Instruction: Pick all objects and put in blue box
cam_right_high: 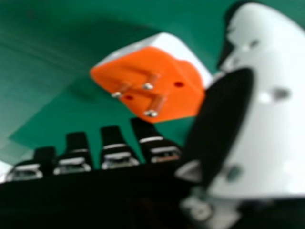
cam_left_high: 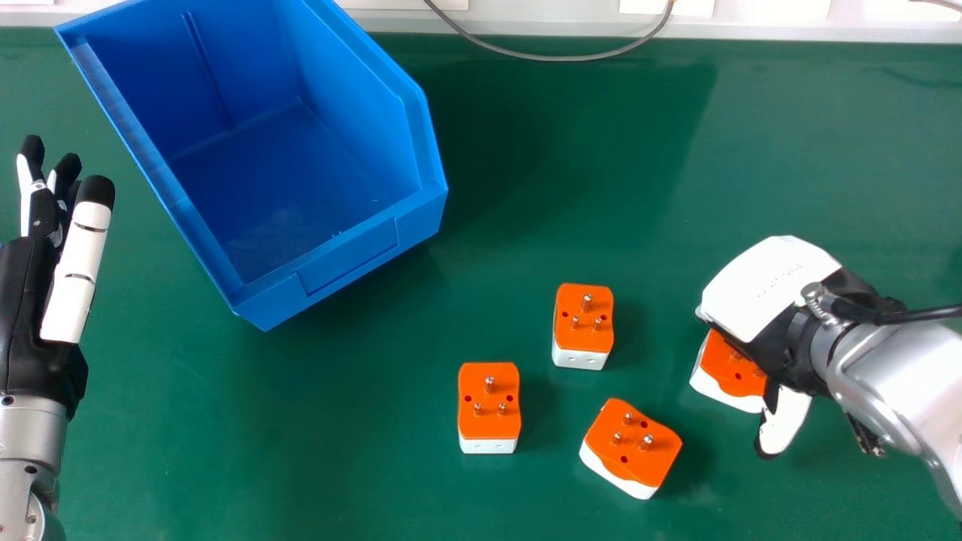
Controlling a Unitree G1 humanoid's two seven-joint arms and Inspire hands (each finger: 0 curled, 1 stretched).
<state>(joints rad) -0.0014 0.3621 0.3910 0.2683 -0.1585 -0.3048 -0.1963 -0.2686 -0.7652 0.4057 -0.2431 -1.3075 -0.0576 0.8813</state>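
Observation:
My right hand (cam_left_high: 766, 289) is over an orange and white plug adapter (cam_left_high: 733, 368) at the right of the head view, covering part of it. In the right hand view, this adapter (cam_right_high: 157, 81) lies with its pins showing, between the fingertips and thumb of my open right hand (cam_right_high: 271, 114); the fingers are not curled round it. Three more adapters stand pins up on the table: one (cam_left_high: 583, 319) right of centre, one (cam_left_high: 489, 402) lower and to its left, one (cam_left_high: 635, 443) turned at an angle. The blue box (cam_left_high: 342, 259) holds nothing. My left hand (cam_left_high: 71, 278) rests open at the left edge.
The green table (cam_left_high: 571, 165) has free room between the box and my right hand. A grey cable (cam_left_high: 541, 56) loops over its far edge, where a pale ledge (cam_left_high: 751, 28) runs across.

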